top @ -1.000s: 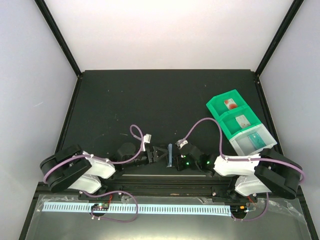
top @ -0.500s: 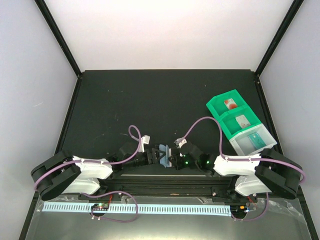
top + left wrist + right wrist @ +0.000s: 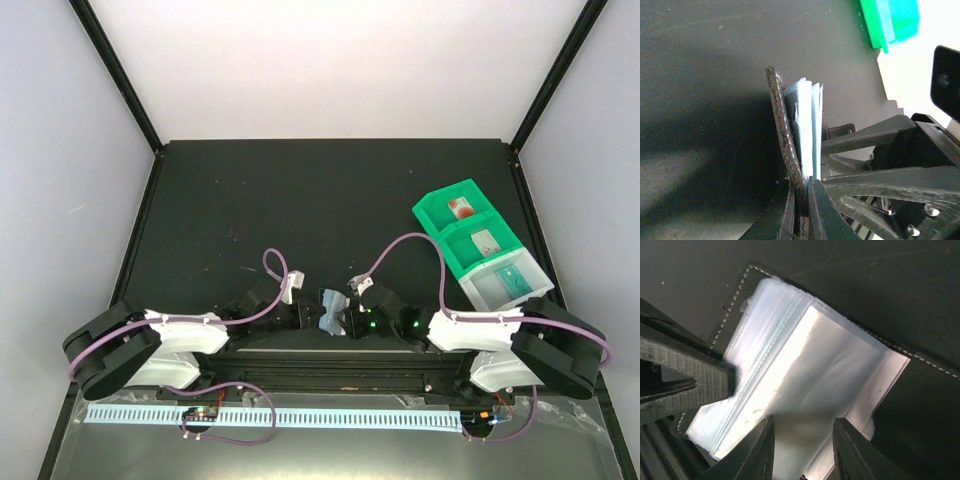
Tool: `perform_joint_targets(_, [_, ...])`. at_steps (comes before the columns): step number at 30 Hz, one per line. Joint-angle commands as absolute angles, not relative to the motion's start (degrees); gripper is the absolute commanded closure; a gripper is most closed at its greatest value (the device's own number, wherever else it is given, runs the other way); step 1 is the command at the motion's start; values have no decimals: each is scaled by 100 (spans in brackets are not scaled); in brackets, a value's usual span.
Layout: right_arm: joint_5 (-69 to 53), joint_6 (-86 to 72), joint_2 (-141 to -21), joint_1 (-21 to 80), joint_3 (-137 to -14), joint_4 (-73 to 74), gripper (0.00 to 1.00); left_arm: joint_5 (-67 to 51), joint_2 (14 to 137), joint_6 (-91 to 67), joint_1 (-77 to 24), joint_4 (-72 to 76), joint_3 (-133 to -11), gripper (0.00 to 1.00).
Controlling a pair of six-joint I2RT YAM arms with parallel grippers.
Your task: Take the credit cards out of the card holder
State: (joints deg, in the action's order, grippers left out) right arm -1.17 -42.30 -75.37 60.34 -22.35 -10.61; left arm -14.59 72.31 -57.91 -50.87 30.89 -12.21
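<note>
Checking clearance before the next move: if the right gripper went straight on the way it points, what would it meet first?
The pale plastic sleeves of the black stitched folding card holder, spread open directly ahead of the right gripper. They seem to reach between its fingers, though depth is unclear.

Card holder: outer cover black, leather-like, matt; the cut edge is rough and fibrous. Pale stitching runs along the rim. Inner sleeves: thin clear plastic, glossy, pale blue-white, slightly rippled, with bright glare patches.

Left gripper: fingers matt black plastic; in the right wrist view their faces show a fine ribbed texture. Right gripper: same matt black plastic; screws bright metal.

Table: matt black, smooth, faint pale scuffs and specks. Tray: green plastic, smooth, slight sheen. Arm shells: smooth white plastic. Cables: purple, smooth sheath. Walls: white, matt.
</note>
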Motion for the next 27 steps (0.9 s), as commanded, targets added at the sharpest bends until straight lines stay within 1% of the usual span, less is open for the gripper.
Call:
perform_joint_targets(1, [-9, -4350, -7297, 6029, -2137, -1068, 63, -1511, 7234, -5656, -5106, 2932, -1379, 98])
perform_joint_targets(8, [-293, -4922, -7015, 6029, -2247, -982, 36, -1412, 7076, -5798, -5123, 2528, -1238, 98])
perform_joint_targets(10, [-217, -4945, -7088, 6024, -2364, -809, 32, -1357, 6985, -5907, -5131, 2478, -1140, 98])
perform_joint_targets(12, [-145, -4946, -7211, 6027, -2477, -698, 31, -1340, 6889, -5969, -5133, 2398, -1100, 98])
perform_joint_targets(16, [-178, -4953, -7498, 6029, -2616, -614, 32, -1178, 6549, -6024, -5158, 2122, -1069, 98])
perform_joint_targets(20, [-124, -4957, -7568, 6029, -2556, -627, 36, -953, 6205, -6034, -5159, 1813, -997, 98])
perform_joint_targets(22, [-47, -4924, -7523, 6025, -2537, -558, 41, -850, 6070, -6057, -5160, 1726, -936, 98])
perform_joint_targets(27, [223, -4843, -7390, 6029, -2455, -420, 59, -750, 6001, -6091, -5160, 1696, -861, 98])
